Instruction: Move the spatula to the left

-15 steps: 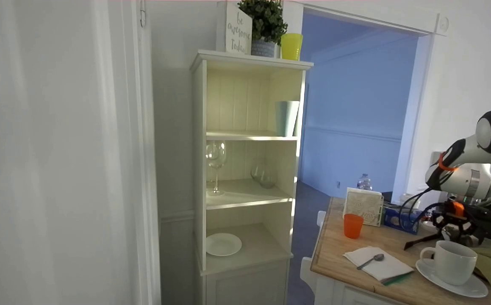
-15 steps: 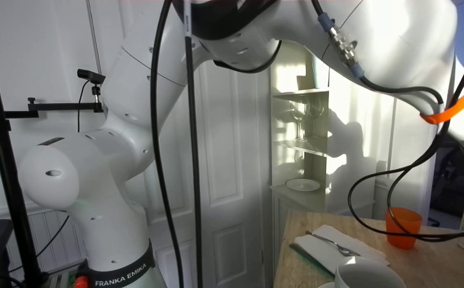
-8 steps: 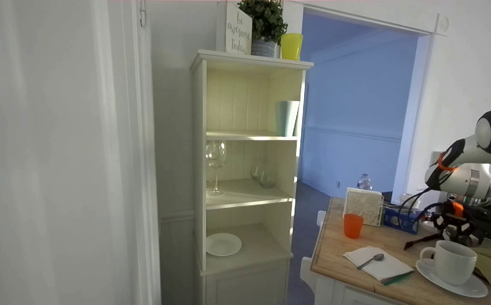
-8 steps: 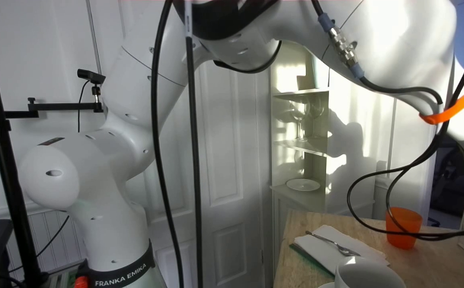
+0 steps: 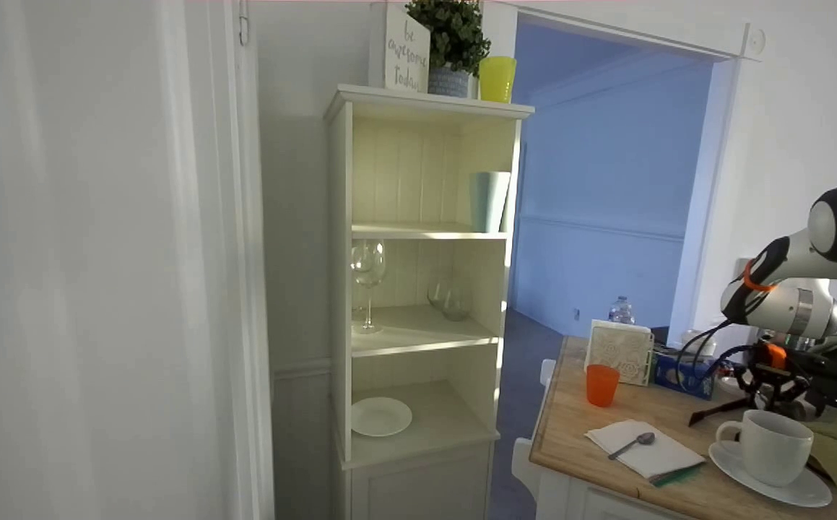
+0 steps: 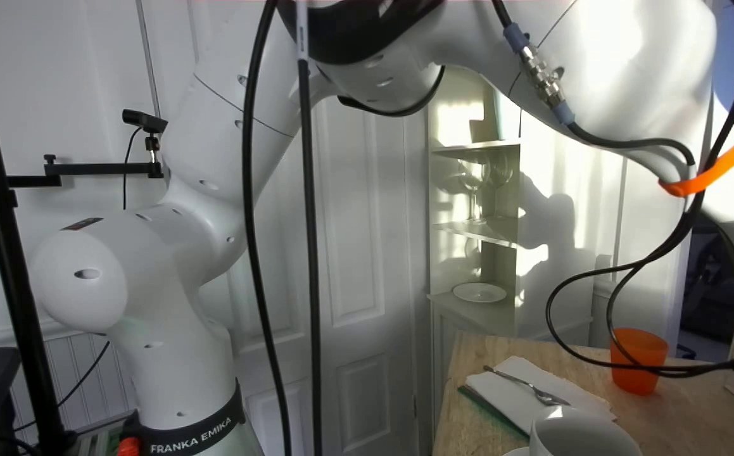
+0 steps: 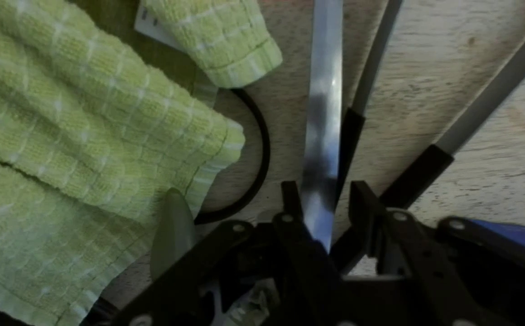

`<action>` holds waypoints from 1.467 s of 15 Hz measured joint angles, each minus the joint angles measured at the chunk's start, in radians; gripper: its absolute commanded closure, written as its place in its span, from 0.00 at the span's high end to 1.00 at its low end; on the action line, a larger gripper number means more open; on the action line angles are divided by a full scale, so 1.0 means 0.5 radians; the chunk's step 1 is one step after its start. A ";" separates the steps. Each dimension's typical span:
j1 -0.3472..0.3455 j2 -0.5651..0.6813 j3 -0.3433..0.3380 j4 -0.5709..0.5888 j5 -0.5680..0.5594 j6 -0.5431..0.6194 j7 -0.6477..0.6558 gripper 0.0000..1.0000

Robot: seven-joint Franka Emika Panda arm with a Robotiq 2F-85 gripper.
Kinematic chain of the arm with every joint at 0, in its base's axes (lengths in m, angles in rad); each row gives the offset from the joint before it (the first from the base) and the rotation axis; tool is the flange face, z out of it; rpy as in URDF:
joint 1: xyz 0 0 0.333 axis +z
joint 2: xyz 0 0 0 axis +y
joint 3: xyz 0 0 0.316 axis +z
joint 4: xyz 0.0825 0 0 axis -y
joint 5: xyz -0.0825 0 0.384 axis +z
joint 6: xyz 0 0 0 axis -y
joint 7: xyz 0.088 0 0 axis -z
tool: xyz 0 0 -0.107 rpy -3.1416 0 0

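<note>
Only the wrist view clearly shows the tips of the gripper, slightly parted, either side of a long metal strip; whether they touch it, or whether it is the spatula, I cannot tell. Two black-handled utensils lie right, a green towel left. In an exterior view the gripper hangs just on the far side of the white cup.

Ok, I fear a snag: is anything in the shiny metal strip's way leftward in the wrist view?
Yes, likely: left of the shiny metal strip lie a black loop, a green towel and a partly hidden pale-green object.
</note>
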 measured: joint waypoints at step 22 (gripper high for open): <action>0.022 -0.395 -0.066 0.024 -0.030 -0.537 0.047 0.11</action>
